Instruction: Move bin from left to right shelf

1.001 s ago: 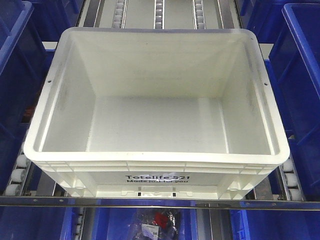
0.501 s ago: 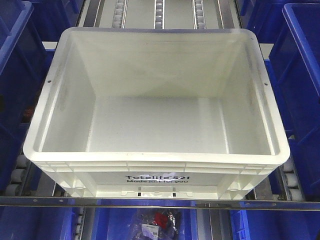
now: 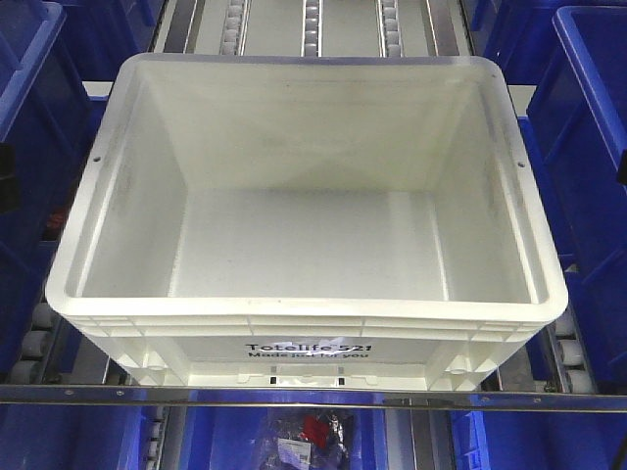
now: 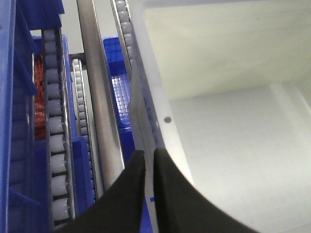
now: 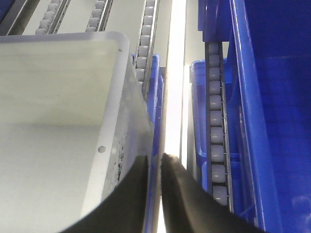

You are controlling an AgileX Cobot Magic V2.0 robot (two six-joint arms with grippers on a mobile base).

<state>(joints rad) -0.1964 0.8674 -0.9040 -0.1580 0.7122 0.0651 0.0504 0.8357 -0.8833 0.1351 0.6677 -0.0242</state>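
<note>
Where the silver metal shelf rail (image 3: 294, 397) crosses at 6 o'clock, the large white rectangular plastic bin (image 3: 304, 306) sits just behind it on the roller shelf, its printed front wall facing the rail. A dark blue plastic bin (image 3: 29, 117) stands at its 9 o'clock and another blue bin (image 3: 588, 147) at its 3 o'clock. At the white bin's 9 o'clock rim, near a small hole, the left gripper (image 4: 147, 155) has its black jaws almost together, with a thin slit between them and nothing held. Whether they touch the rim I cannot tell. The right gripper (image 5: 154, 159) sits likewise at the 3 o'clock rim, jaws nearly closed. Grey roller tracks (image 3: 311, 24) lie beyond at 12 o'clock.
</note>
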